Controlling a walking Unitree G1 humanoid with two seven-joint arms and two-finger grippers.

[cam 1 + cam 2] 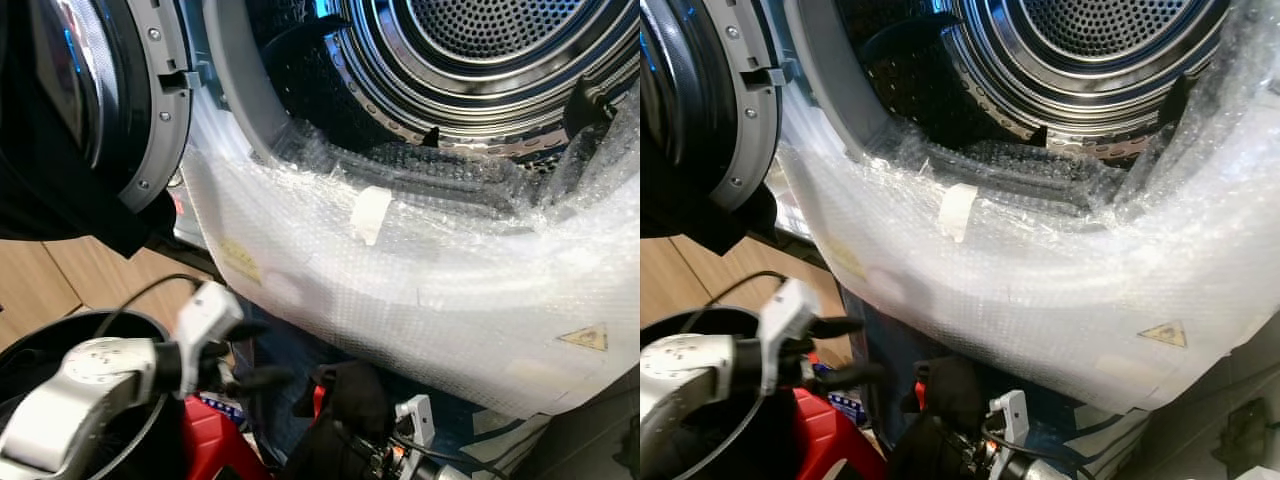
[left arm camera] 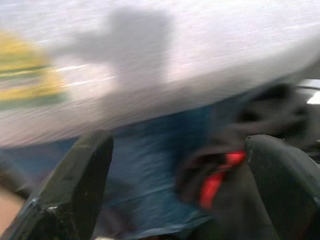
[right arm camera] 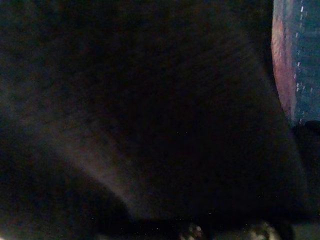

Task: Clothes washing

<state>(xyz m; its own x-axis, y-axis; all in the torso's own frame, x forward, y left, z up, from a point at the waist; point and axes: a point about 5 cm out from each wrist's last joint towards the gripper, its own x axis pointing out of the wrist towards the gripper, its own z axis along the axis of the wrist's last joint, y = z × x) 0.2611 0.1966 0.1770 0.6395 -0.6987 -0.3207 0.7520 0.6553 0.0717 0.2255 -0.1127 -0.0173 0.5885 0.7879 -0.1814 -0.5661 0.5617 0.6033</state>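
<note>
The washing machine's steel drum stands open ahead, its front wrapped in bubble wrap. Below the opening, my left gripper is open, its black fingers spread wide and holding nothing. A black garment with red trim is bunched up at the bottom centre, and my right gripper is shut on it from beneath. Dark cloth presses right up against the camera in the right wrist view. Blue fabric lies between the two grippers, under the machine's front.
The round machine door hangs open at the left with dark cloth below it. A black round bin and something red sit under my left arm. A white tape strip and yellow warning label mark the wrap.
</note>
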